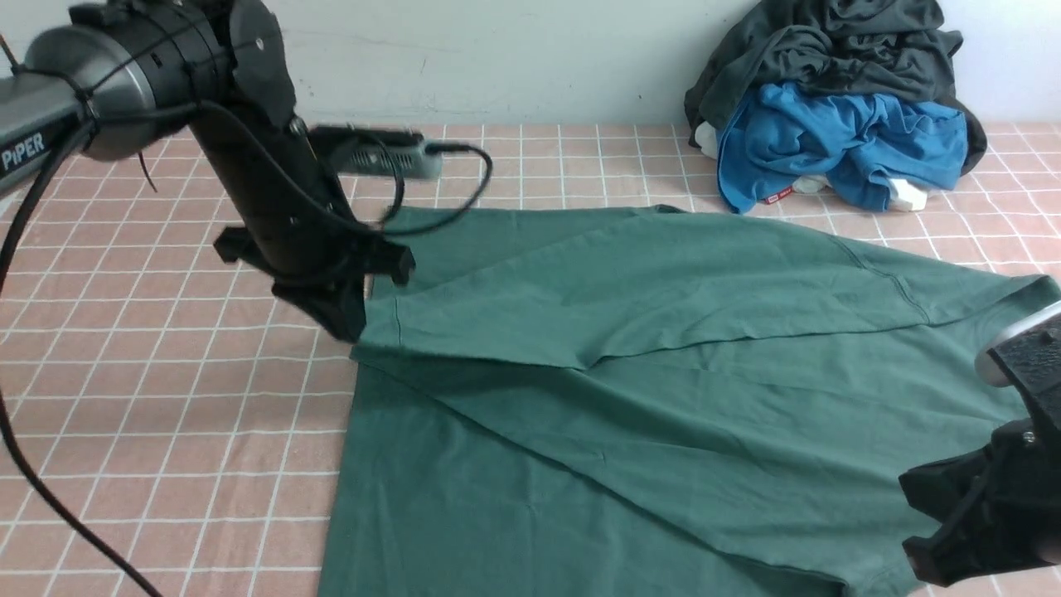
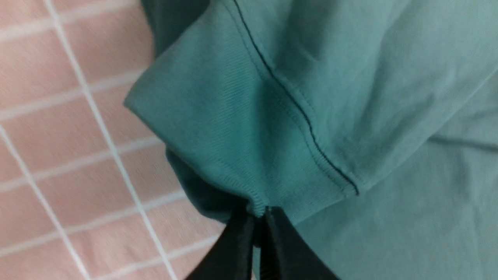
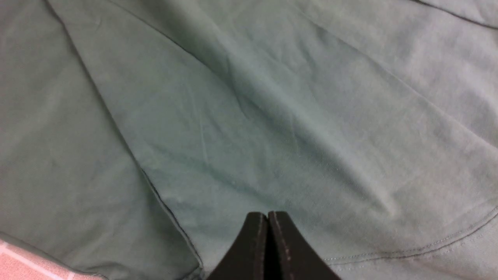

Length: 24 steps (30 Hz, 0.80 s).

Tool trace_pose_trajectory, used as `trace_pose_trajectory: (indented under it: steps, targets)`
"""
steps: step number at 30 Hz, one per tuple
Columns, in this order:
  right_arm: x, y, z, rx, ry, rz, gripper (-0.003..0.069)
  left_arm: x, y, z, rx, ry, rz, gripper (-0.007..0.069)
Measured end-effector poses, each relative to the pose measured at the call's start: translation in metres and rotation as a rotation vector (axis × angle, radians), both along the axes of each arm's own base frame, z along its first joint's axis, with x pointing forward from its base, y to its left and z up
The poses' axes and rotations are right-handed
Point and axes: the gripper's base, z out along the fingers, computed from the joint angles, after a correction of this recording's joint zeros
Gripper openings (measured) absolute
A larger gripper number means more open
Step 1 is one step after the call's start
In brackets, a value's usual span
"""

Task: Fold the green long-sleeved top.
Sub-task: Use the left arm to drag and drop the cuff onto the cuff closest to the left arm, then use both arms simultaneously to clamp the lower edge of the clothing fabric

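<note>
The green long-sleeved top (image 1: 630, 390) lies spread over the checked table, with one sleeve (image 1: 663, 286) folded across the body towards the left. My left gripper (image 1: 352, 327) is shut on the ribbed cuff (image 2: 233, 155) of that sleeve at the top's left edge; the cuff's rim is pinched between the fingertips (image 2: 258, 212). My right gripper (image 3: 267, 214) is shut and empty, hovering over the top's fabric (image 3: 272, 116) near its hem. In the front view the right gripper shows at the lower right. Neck and logo are hidden.
A pile of a dark grey-black garment (image 1: 829, 41) and a bright blue garment (image 1: 837, 141) sits at the back right against the wall. Pink checked tablecloth (image 1: 166, 398) lies bare to the left of the top. The left arm's cable (image 1: 50, 514) hangs at the left.
</note>
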Motion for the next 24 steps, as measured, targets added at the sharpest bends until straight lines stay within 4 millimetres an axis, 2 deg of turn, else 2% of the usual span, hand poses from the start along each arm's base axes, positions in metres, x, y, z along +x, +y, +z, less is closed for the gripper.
trace_pose_trajectory:
  steps: [1, 5, 8, 11, 15, 18, 21, 24]
  targets:
    - [0.0, 0.0, 0.0, 0.0, 0.0, 0.0, -0.001, -0.012, -0.003, -0.004, 0.01, 0.029, -0.016, 0.0007]
    - [0.0, 0.0, 0.0, 0.001, 0.0, 0.0, -0.001, -0.032, -0.003, -0.02, 0.069, 0.066, -0.038, 0.0024]
    - [0.0, 0.001, 0.002, 0.013, 0.005, -0.005, -0.001, -0.037, 0.003, -0.027, 0.141, 0.076, -0.038, 0.0062]
    - [0.001, 0.002, 0.005, 0.022, 0.009, -0.007, -0.001, -0.035, 0.008, -0.027, 0.193, 0.05, -0.024, 0.0132]
    - [0.002, 0.003, 0.007, 0.042, 0.012, -0.015, -0.001, -0.035, 0.01, -0.018, 0.208, 0.003, -0.015, 0.0258]
    - [0.001, 0.003, 0.007, 0.046, 0.016, -0.016, -0.001, -0.044, 0.004, -0.004, 0.203, -0.016, -0.034, 0.0345]
    - [0.001, 0.003, 0.007, 0.045, 0.02, -0.016, -0.001, -0.065, -0.011, 0.01, 0.201, -0.028, -0.092, 0.0379]
    - [0.001, 0.003, 0.007, 0.046, 0.023, -0.016, -0.001, -0.097, -0.029, 0.013, 0.206, -0.025, -0.2, 0.0388]
